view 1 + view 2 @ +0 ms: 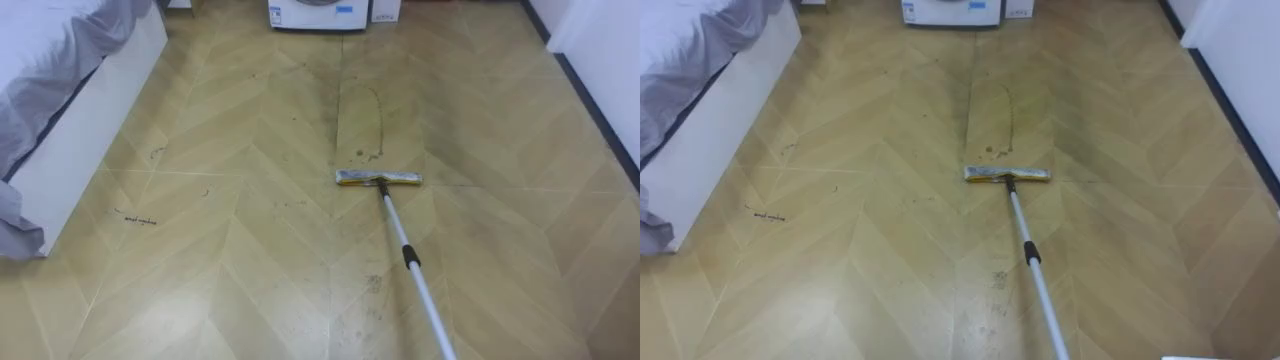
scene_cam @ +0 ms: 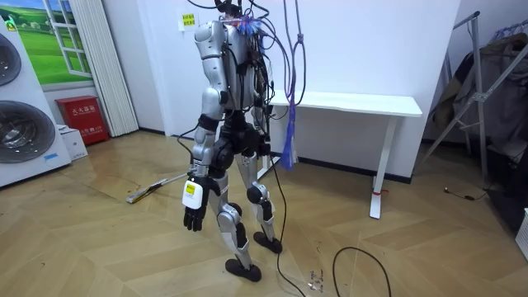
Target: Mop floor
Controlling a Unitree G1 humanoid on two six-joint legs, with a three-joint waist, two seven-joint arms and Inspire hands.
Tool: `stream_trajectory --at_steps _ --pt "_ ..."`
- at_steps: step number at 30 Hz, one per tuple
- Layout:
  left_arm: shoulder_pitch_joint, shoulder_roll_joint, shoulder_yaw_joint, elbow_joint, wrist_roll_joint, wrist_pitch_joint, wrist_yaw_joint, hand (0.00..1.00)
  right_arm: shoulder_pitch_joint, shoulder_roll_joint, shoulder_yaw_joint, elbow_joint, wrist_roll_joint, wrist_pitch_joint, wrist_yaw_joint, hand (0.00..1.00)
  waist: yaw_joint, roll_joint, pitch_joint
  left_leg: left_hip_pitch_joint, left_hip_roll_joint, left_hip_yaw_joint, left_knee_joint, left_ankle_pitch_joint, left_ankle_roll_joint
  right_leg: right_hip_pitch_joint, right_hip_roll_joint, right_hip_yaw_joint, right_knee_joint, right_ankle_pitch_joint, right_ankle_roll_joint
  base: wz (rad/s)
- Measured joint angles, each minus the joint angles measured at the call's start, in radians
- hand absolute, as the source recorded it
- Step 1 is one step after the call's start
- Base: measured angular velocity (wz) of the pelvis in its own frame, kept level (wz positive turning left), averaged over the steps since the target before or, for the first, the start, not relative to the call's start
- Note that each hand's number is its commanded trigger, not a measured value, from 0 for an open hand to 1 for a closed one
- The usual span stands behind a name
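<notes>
The robot stood upright on the pale chevron wood floor [image 1: 250, 250], facing the washing machine [image 1: 318, 12] at the far end of the room. A white desk [image 2: 355, 103] stood against the wall behind it. Its left hand [image 2: 194, 219] hung by its thigh, fingers loose and pointing down, holding nothing.

The mop [image 2: 157, 190] lay out in front of it. Its flat mop head [image 1: 378, 178] rested crosswise near the middle of the floor, about halfway between the bed's side and the wall's edge. The pole [image 1: 405, 245] ran back from the head toward the robot's right and out past the bottom of the eye view. I could not tell what gripped its upper end.

Just beyond the head a thin dark curved line of marks reached toward the washing machine, ending a little short of the head's far edge. A few dark scuffs [image 1: 135, 217] marked the boards nearer the bed.

The bed [image 1: 60, 110], white-sided with a grey sheet [image 1: 25, 75] drooping over it, lined the floor's left edge. A white wall [image 1: 600, 40] with a dark skirting lined the right. By the washing machine sat a red box [image 2: 82, 118], and a drying rack [image 2: 487, 82] leaned in the corner at the room view's right.
</notes>
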Motion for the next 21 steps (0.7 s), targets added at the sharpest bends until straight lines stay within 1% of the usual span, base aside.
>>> stream_trajectory --at_steps 5,7,17,21 --pt "-0.001 0.000 -0.004 0.001 0.000 0.002 -0.020 0.00 -0.004 -0.001 -0.001 -0.002 -0.002 0.000 0.012 1.00 0.000 0.000 0.0005 -0.001 0.000 0.000 -0.002 0.000 0.000 -0.002 0.000 0.005 0.000 0.000 0.000 0.00" --pt "-0.007 0.000 -0.018 0.002 0.000 0.003 -0.023 0.00 -0.005 -0.001 -0.001 -0.001 -0.005 0.001 0.015 1.00 -0.002 0.000 0.0006 -0.003 0.001 0.000 -0.001 0.000 0.000 -0.003 0.001 0.005 0.001 0.000 0.000 0.00" --pt "0.005 0.000 -0.018 0.019 -0.002 0.003 -0.043 0.00 -0.003 -0.001 -0.001 0.001 0.013 0.002 0.029 1.00 -0.001 -0.003 -0.0002 -0.003 0.000 -0.003 0.001 0.000 0.000 0.001 0.000 -0.004 0.000 0.000 0.000 0.00" --pt "0.002 0.000 -0.020 0.021 -0.001 0.003 -0.044 0.00 -0.004 -0.001 -0.001 0.001 0.011 0.002 0.029 1.00 -0.001 -0.002 -0.0001 -0.003 0.000 -0.003 0.003 0.000 0.000 0.000 0.000 0.002 0.001 0.000 0.000 0.00"
